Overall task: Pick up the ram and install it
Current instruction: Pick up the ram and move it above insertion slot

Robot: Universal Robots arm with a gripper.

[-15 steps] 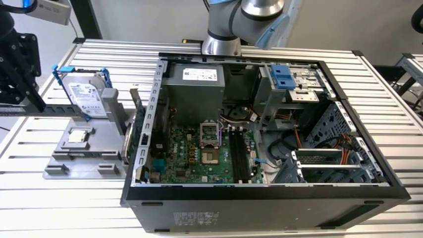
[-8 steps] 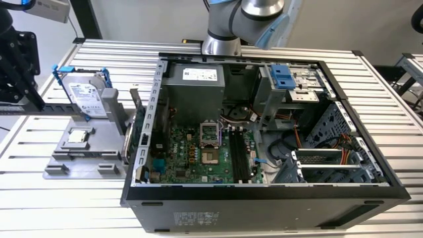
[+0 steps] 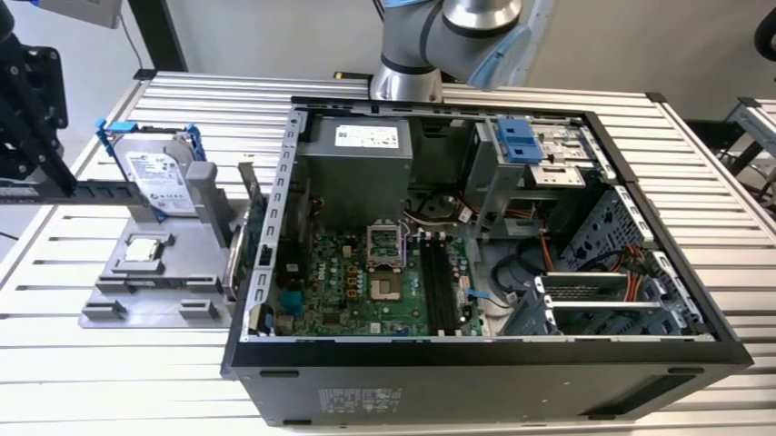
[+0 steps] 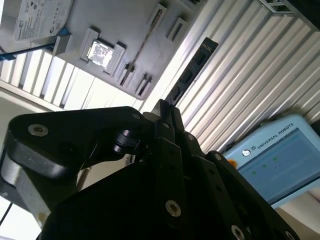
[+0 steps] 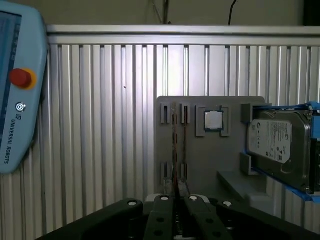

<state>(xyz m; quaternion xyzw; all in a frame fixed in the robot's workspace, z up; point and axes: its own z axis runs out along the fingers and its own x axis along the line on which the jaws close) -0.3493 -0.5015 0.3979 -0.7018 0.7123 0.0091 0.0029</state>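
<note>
Hovering above the desk [image 3: 122,381] at the exterior view's left, the hand [image 4: 162,107] aims down toward the grey holder [image 5: 200,160]; it grips the ram [image 4: 192,67] tight, seemingly clear of the slots.

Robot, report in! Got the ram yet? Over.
Gripper shut on the ram. Ram held over the table, outside the computer case. Grey holder, hard drive ahead.

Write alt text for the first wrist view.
A black gripper points at a gray parts holder on a slatted metal table, in line with a thin ram stick seen edge-on. The holder also carries a small silver chip and a hard drive; a blue control pendant is nearby.
</note>
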